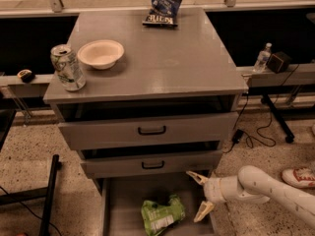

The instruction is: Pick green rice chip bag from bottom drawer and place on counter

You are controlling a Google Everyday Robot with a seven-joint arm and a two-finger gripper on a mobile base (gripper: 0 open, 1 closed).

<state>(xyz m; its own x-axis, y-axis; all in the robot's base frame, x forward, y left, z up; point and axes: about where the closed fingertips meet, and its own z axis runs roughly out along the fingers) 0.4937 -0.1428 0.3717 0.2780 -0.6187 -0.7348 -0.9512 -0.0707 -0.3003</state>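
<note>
While the green rice chip bag (pixel 161 214) lies in the open bottom drawer (pixel 123 200), gripper (pixel 199 194) hangs just beside it, fingers (pixel 203 211) spread wide, holding nothing.

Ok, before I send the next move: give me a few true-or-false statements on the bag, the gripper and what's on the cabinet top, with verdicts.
1. The green rice chip bag lies in the open bottom drawer. True.
2. The gripper is shut on the bag. False: it is open, beside the drawer's right side, to the right of the bag and apart from it.
3. A white bowl and a can stand on the left part of the counter. True.
4. The dark blue chip bag sits in the middle drawer. False: it is on the counter's far edge.
5. The counter already holds the green bag. False: the bag is down in the drawer.
</note>
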